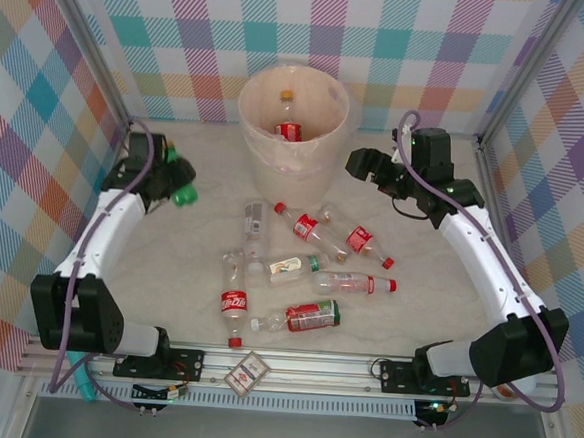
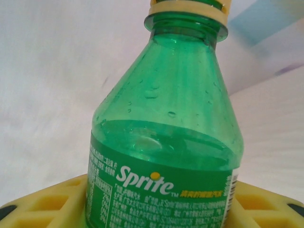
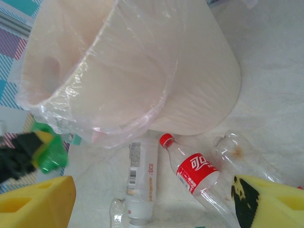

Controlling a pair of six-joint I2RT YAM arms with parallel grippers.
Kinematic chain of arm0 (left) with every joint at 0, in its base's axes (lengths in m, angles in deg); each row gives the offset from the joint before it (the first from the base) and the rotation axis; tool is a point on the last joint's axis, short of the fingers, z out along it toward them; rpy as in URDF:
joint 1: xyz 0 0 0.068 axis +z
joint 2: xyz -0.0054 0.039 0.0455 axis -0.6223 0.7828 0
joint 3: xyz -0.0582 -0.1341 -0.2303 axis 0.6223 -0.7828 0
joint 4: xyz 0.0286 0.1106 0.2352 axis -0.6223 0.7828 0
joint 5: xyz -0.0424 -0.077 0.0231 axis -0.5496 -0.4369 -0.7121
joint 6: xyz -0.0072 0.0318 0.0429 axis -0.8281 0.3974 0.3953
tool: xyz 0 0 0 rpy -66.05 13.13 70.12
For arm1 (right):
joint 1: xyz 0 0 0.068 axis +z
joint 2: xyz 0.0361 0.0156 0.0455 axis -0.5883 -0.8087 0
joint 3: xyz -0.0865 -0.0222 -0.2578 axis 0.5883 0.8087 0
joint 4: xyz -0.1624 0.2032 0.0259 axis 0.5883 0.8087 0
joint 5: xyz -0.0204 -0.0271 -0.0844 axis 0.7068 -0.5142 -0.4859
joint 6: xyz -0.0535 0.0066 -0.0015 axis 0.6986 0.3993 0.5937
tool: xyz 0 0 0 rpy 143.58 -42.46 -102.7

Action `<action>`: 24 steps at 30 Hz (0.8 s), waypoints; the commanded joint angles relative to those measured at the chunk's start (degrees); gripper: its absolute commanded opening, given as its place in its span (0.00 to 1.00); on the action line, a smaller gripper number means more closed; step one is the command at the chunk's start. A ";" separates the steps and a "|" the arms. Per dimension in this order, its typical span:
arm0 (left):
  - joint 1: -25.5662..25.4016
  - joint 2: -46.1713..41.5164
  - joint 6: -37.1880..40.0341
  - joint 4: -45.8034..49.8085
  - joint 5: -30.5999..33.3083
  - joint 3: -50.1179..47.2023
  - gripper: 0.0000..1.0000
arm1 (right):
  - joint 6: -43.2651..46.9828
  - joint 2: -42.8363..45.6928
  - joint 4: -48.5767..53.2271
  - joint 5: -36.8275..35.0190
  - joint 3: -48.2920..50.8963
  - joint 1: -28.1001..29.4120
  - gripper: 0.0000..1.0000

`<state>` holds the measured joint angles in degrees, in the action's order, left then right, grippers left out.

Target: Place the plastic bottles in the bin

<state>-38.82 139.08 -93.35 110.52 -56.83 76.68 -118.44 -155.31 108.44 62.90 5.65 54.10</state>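
Observation:
My left gripper (image 1: 168,178) (image 2: 156,211) is shut on a green Sprite bottle (image 2: 166,137) (image 1: 183,191) at the far left of the table. Its yellow pads (image 2: 45,202) sit on either side of the label. The beige bin (image 1: 264,149) (image 3: 194,71) stands at the back centre, with a red-labelled bottle (image 1: 289,131) inside. Several plastic bottles lie on the table in front of it, among them a red-labelled one (image 1: 308,226) (image 3: 197,171) and a white-labelled one (image 1: 256,223) (image 3: 142,180). My right gripper (image 1: 368,168) (image 3: 152,209) hangs open to the right of the bin, above those bottles, holding nothing.
More bottles lie toward the front: a red-labelled one (image 1: 234,301), one with a green cap (image 1: 310,316) and a white-green one (image 1: 294,267). A small card (image 1: 246,372) rests on the front rail. Checked walls and metal posts close in the table.

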 commanded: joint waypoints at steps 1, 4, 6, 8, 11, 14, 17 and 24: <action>-2.58 -1.59 1.60 0.23 0.27 10.44 0.49 | -1.57 1.47 -3.35 0.85 1.50 0.13 0.84; -6.02 0.78 2.20 -2.97 0.25 18.86 0.45 | -1.12 -0.94 -4.19 0.39 0.59 0.02 0.79; -8.46 2.80 2.06 -6.18 -0.22 22.86 0.43 | -0.90 -3.74 -5.06 1.87 -1.83 0.12 0.77; -10.93 5.24 1.88 -8.25 -0.92 26.70 0.42 | -2.32 -6.25 -9.38 4.88 -3.50 0.08 0.72; -15.97 9.91 5.38 -8.73 -1.38 33.39 0.38 | -4.35 -10.55 -12.80 6.40 -7.19 0.13 0.66; -20.57 16.17 10.73 -4.06 -3.44 41.83 0.37 | -4.47 -14.72 -13.63 5.78 -11.04 0.13 0.62; -22.05 23.60 12.78 1.88 -4.56 50.17 0.36 | -4.10 -17.26 -13.65 5.80 -13.66 0.13 0.61; -23.17 36.24 14.09 10.19 -3.39 61.55 0.36 | -3.75 -21.56 -11.01 5.22 -18.37 0.12 0.56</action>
<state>-61.88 172.45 -81.46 115.09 -60.62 134.25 -122.50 -175.11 97.36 67.46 -9.61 54.10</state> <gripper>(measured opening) 0.499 0.568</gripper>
